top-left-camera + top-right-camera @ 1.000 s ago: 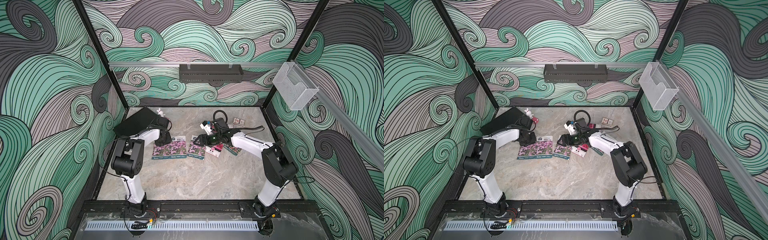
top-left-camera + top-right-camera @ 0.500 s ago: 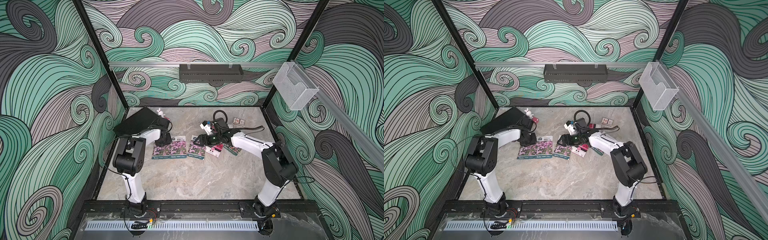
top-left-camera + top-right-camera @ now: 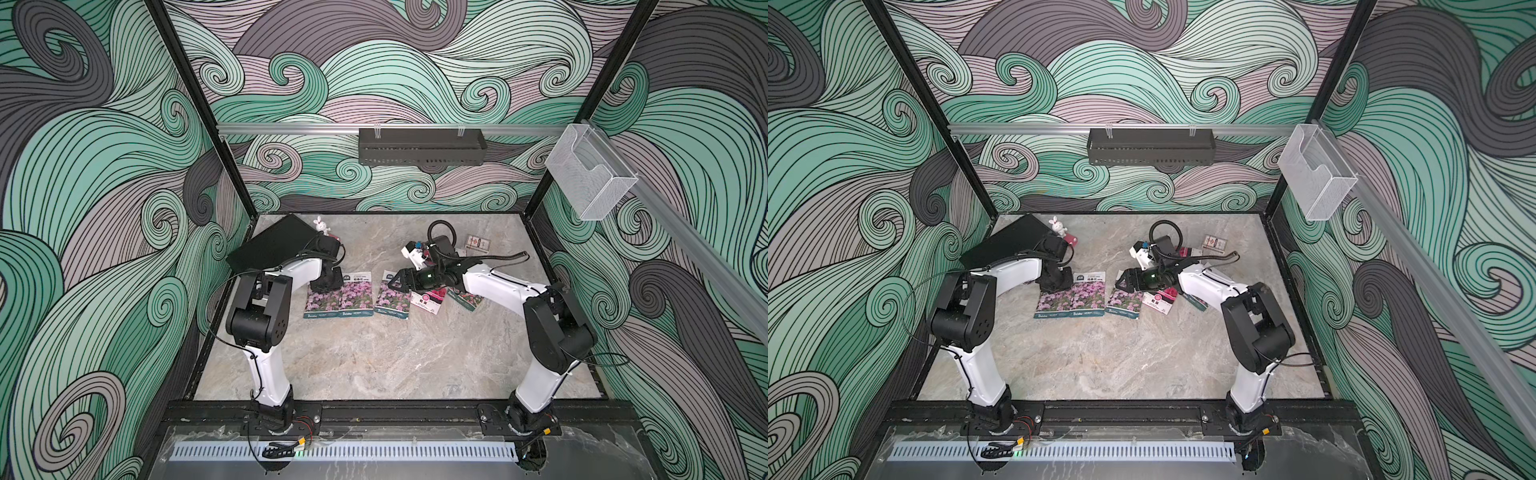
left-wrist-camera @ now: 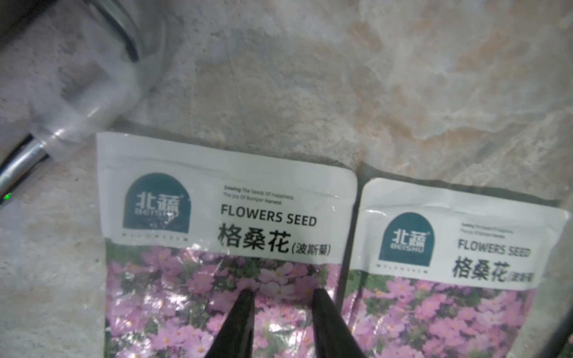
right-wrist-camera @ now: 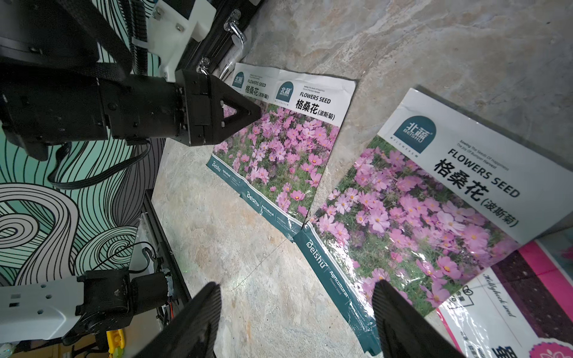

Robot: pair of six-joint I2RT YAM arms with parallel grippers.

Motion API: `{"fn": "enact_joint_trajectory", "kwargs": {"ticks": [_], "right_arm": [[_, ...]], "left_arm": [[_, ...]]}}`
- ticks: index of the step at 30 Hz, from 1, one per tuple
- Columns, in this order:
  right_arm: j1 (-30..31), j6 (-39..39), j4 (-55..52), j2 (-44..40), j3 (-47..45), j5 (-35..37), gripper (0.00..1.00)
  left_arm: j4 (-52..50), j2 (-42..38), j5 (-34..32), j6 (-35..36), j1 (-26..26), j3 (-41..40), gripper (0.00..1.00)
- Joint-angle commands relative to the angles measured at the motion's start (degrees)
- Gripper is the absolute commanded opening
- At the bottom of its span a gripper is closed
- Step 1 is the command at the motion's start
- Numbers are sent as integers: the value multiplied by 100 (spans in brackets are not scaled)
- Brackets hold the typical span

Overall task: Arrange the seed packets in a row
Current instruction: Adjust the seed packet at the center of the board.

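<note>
Lying on your table (image 3: 374, 365): three purple seed packets (image 3: 356, 296) side by side, magenta packet (image 3: 430, 300) adjoining.
Left gripper (image 4: 283, 293): pointing at the leftmost, slightly parted, empty.
Right gripper (image 5: 297, 283): gaping wide, holding nothing.

Teal/grey swirl walls (image 3: 83, 166), marble-look floor (image 3: 374, 365), alu rail (image 3: 291, 128) w/ black tray (image 3: 422, 151), mesh basket (image 3: 590, 183)

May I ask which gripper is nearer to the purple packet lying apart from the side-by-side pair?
Right. The right gripper hangs open over that packet; the left gripper sits over the farthest purple packet, beyond the middle one.
</note>
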Motion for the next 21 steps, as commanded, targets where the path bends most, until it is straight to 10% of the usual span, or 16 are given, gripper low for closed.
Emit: {"fn": "enact_joint_trajectory", "kwargs": {"ticks": [1,21], "right_arm": [[-23,-28,86,-11,-80,-59,78],[-40,49,182,-74,-134,-36,79]], "left_arm": [[-428,24,-203,151,-21,114,33],[-564,-869,44,215,-30,417,38]]}}
